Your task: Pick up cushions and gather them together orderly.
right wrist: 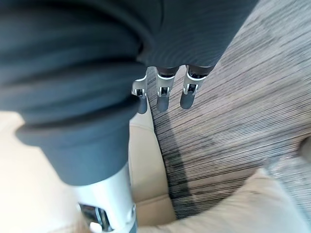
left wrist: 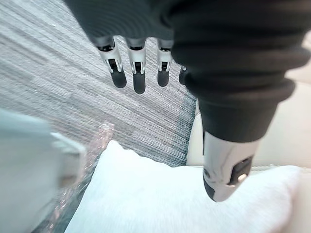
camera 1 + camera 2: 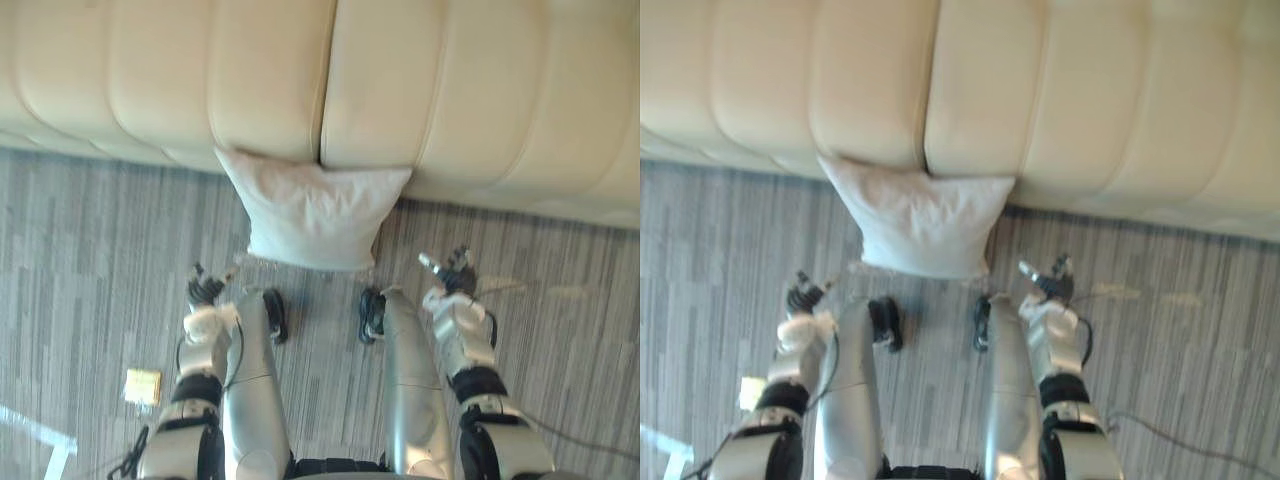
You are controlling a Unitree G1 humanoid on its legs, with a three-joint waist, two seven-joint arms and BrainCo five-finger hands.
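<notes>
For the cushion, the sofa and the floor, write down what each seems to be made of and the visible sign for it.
Cushion: likely white woven fabric, matte, judging by its soft creases and slumped shape.
Sofa: probably cream leather or leatherette, with smooth, faintly shiny padded channels.
Floor: grey carpet or striped vinyl. It shows fine streaked lines, but the look leaves the material open.

Soft, even daylight here, bright across the cream sofa (image 3: 450, 90), its far panels nearly washed out. The white cushion (image 3: 310, 215) glows and throws a narrow shadow onto the grey carpet (image 3: 90, 250) at its near edge. A pale strip of tape (image 3: 35, 432) cuts the near-left floor. By the right wrist, a dark shadow band (image 1: 170, 160) hugs the sofa base, and clear wrap (image 2: 99, 138) glints.
</notes>
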